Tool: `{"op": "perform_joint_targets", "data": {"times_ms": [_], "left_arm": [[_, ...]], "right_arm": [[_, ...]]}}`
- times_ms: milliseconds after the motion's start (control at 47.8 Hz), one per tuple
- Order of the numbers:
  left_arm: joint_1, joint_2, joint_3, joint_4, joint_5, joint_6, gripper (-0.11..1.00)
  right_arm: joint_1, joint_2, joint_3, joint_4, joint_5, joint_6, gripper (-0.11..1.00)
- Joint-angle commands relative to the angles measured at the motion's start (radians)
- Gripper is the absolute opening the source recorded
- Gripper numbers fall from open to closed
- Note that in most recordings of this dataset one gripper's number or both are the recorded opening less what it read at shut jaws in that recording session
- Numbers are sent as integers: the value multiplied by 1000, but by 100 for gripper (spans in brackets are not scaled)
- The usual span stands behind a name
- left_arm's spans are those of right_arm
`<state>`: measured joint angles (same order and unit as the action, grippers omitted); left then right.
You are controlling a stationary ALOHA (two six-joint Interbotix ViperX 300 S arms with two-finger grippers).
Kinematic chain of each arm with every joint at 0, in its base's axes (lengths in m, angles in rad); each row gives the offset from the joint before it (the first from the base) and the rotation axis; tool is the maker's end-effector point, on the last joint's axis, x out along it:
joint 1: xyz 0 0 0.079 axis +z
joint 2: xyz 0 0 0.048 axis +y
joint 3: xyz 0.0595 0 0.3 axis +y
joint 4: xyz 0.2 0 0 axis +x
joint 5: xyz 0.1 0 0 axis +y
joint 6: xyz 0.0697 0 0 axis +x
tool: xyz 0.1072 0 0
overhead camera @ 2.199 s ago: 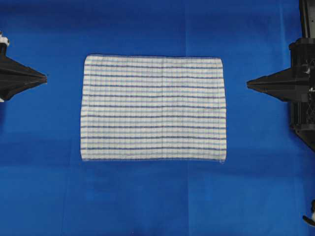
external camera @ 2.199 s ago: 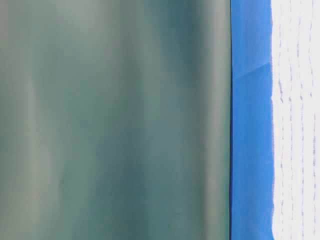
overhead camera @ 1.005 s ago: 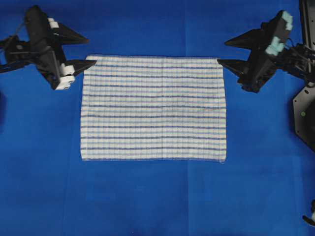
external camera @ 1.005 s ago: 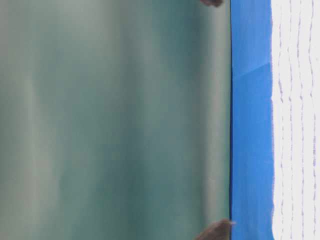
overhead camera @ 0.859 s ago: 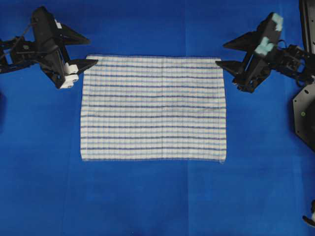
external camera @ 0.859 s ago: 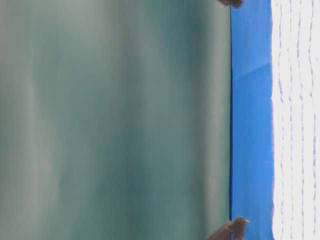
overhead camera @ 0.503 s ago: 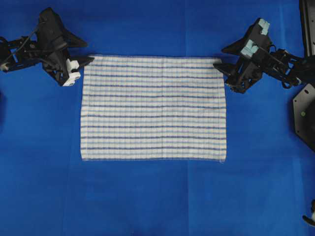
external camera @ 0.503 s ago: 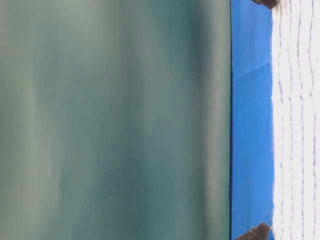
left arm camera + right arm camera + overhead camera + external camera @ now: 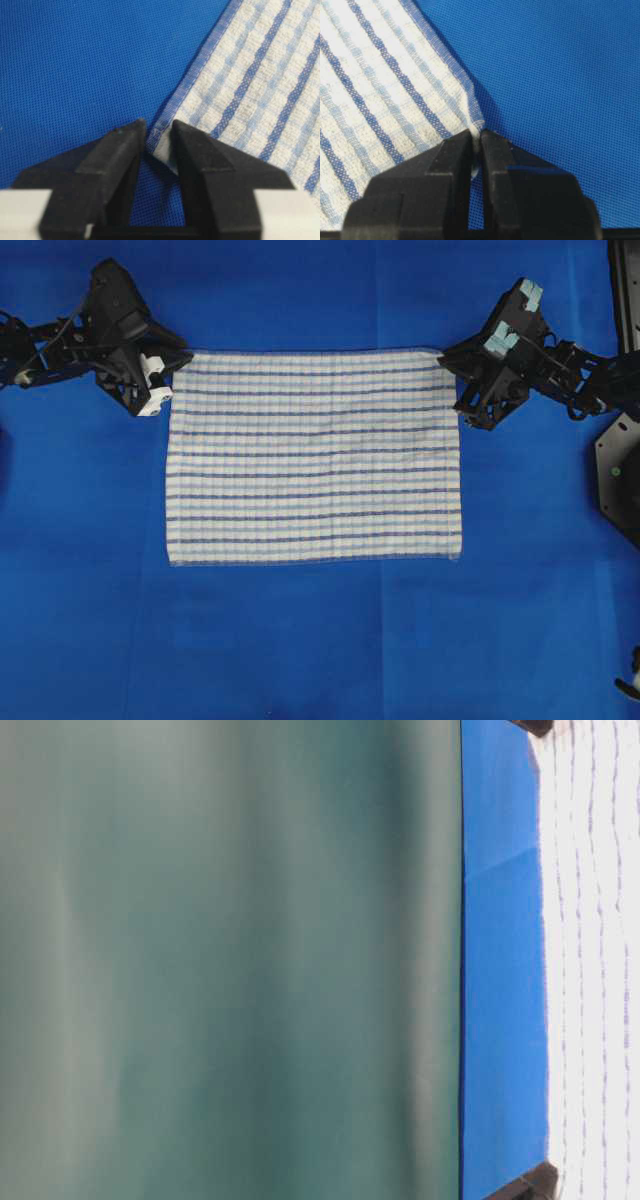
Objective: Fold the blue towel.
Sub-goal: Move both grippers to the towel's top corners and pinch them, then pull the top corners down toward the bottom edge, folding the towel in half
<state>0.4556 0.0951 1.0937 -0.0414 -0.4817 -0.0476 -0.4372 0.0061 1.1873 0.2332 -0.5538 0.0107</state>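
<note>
The blue towel (image 9: 313, 455), white with thin dark-blue and light-blue stripes, lies spread flat on the blue table covering (image 9: 320, 640). My left gripper (image 9: 180, 362) is at its far left corner. In the left wrist view the jaws (image 9: 159, 131) are narrow, with the towel (image 9: 260, 85) corner raised and pinched between the tips. My right gripper (image 9: 447, 360) is at the far right corner. The right wrist view shows its jaws (image 9: 477, 134) pressed together on the tip of the towel (image 9: 380, 95) corner. The table-level view shows the towel's (image 9: 595, 970) edge and parts of both grippers.
A black arm base (image 9: 620, 470) stands at the right edge of the overhead view, with another dark part (image 9: 630, 680) at the lower right. Blue covering surrounds the towel on all sides. A blurred green surface (image 9: 230, 960) fills most of the table-level view.
Both grippers came down to the towel's far corners and closed on them. The far edge of the towel has shifted slightly away.
</note>
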Motion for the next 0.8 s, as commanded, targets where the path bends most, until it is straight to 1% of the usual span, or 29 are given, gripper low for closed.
{"op": "perform_joint_targets", "data": {"times_ms": [0, 105, 314, 440, 607, 775], "left_arm": [[2, 2, -3, -2, 6, 0, 18], [2, -8, -3, -2, 8, 9, 6], [2, -66, -3, 2, 12, 20, 6], [2, -103, -5, 2, 37, 34, 6], [2, -143, -9, 2, 55, 52, 6], [-8, -169, -17, 2, 55, 52, 6]], "right_arm": [[0, -6, -9, 2, -6, -2, 7], [2, -6, -11, 0, -6, -2, 7], [3, -18, -12, 0, -5, -2, 7], [3, -57, -11, 0, 2, -2, 7], [3, -103, -8, 0, 31, -6, 7], [6, -147, -6, 0, 75, -6, 7]]}}
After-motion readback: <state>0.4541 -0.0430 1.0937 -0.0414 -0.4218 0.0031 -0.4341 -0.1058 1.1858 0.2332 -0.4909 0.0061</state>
